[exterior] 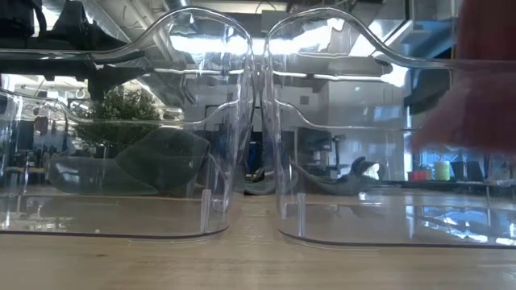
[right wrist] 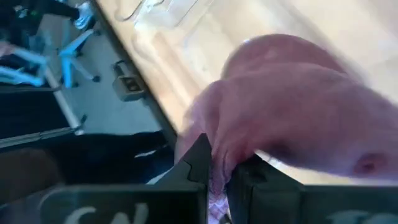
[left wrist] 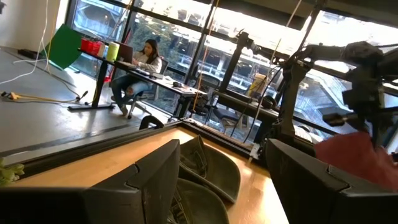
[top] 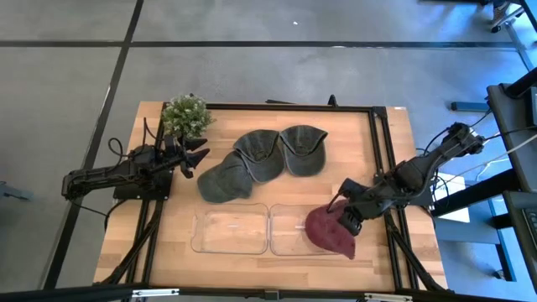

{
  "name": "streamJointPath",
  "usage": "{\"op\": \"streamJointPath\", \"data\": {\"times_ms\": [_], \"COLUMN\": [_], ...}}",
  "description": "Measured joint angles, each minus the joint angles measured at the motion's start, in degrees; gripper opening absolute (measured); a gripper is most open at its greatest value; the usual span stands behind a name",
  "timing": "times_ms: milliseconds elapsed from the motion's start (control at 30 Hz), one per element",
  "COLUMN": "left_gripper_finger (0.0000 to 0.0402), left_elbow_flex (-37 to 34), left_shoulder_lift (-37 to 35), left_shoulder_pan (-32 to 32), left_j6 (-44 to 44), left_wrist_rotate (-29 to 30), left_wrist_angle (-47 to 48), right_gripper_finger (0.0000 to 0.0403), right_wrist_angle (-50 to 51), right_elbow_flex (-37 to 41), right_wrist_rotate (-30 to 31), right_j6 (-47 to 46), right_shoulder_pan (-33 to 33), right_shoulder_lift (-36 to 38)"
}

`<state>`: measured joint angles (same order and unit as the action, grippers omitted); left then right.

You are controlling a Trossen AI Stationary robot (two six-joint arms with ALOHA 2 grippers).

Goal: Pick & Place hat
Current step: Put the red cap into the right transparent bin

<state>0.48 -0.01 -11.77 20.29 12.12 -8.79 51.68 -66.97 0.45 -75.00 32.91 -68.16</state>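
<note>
The right end effector (top: 348, 220) is clamped on the maroon hat (top: 329, 231), held over the right clear bin (top: 289, 229) near the table's (top: 394, 168) front edge; the hat hides its fingertips. The left end effector (top: 195, 159) waits parted by the left edge. The low view cuts the hat to a blur.

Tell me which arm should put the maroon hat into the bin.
Right. The right gripper is already shut on the maroon hat at the edge of the right clear bin; the left gripper waits open by the plant.
</note>
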Motion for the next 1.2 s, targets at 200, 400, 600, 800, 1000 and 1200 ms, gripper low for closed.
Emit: {"op": "streamJointPath", "data": {"times_ms": [200,400,600,800,1000,1200], "left_gripper_finger": [0.0233,0.0233,0.0233,0.0233,0.0233,0.0233], "left_elbow_flex": [-0.01,0.0,-0.01,0.01,-0.01,0.59], "left_shoulder_lift": [0.0,0.0,0.0,0.0,0.0,0.31], "left_shoulder_pan": [0.0,0.0,0.0,0.0,0.0,0.0], "left_j6": [0.0,0.0,0.0,2.36,1.67,1.33], "left_wrist_rotate": [0.02,0.2,0.22,0.16,-0.13,-0.21], "left_wrist_angle": [0.01,0.01,0.01,-0.43,-0.45,-0.2], "right_gripper_finger": [0.0026,0.0033,0.0042,0.0045,0.0102,0.0188], "right_wrist_angle": [-6.1,0.88,5.08,4.7,4.7,7.05], "right_elbow_flex": [0.8,0.8,0.8,0.8,0.8,-1.8], "right_wrist_rotate": [-2.68,-0.42,-0.09,-0.02,0.06,1.6], "right_j6": [0.66,1.6,1.95,4.82,6.22,6.9], "right_shoulder_pan": [0.17,0.11,0.11,0.1,-0.49,-1.89], "right_shoulder_lift": [0.0,-0.76,-2.75,-3.54,-3.48,-3.37]}}
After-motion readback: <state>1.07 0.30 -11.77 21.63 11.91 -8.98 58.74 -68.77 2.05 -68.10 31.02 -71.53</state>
